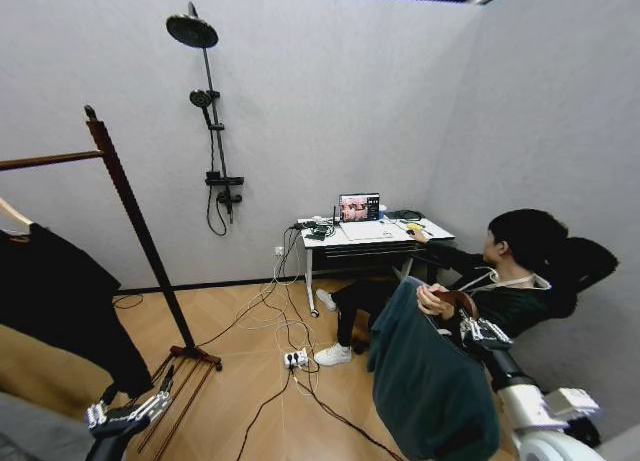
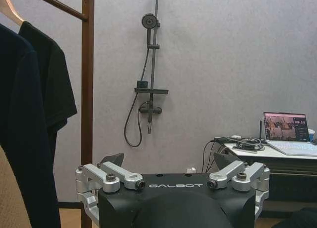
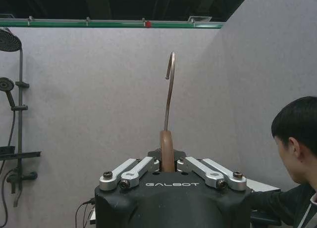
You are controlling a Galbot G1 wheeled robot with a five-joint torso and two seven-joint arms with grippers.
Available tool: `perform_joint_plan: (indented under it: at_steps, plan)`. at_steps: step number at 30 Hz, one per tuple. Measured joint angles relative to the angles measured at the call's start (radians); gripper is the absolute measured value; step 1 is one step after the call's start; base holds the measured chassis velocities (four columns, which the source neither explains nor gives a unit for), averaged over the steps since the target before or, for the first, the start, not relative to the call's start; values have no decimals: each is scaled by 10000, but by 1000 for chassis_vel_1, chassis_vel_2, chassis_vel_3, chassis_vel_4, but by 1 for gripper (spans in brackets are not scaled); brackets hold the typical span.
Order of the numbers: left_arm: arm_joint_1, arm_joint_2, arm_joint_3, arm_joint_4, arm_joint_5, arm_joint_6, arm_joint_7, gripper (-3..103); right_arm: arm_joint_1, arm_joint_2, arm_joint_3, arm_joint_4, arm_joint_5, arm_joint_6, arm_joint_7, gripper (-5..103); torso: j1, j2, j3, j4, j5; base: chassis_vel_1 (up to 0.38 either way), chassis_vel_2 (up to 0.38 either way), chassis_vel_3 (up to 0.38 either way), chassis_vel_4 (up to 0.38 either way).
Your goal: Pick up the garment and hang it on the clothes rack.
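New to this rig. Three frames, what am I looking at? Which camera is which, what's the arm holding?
It is a wheeled robot with two arms, each ending in a two-fingered tool.

The wide picture comes from its head camera, looking into a room. The other two come from cameras on each wrist, looking out over that arm's own tool.

The right tool is shut on the wooden hanger of the garment, a dark teal top hanging low on the robot's right. Its metal hook points up in the right wrist view.

The left tool is low on the robot's left, open and holding nothing.

The clothes rack stands on the left with a black top already hanging on it.
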Motion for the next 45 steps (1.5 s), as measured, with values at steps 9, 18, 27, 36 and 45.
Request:
perform_joint_plan:
  at_steps: [9,18,27,36,45]
  plan:
    - [0,0,0,0,0,0,0,100,329,-13,-304,-20,-171,75,279,10,0,0,0,-1,1,0,0,0,0]
    - [0,0,0,0,0,0,0,100,310,-53,-894,-42,-637,586,89,10,0,0,1,-1,0,0,0,0,0]
    - [0,0,0,0,0,0,0,100,460,-171,-1224,12,-922,463,-224,10,-1,0,0,-2,0,0,0,0,0]
    - [1,0,0,0,0,0,0,100,412,-163,-1273,-64,-859,534,-755,10,-4,3,0,-2,0,-56,54,60,-70]
    - [1,1,0,0,0,0,0,100,365,-83,-1478,-157,-1009,665,-920,10,1,0,2,-1,-1,-183,176,201,-200]
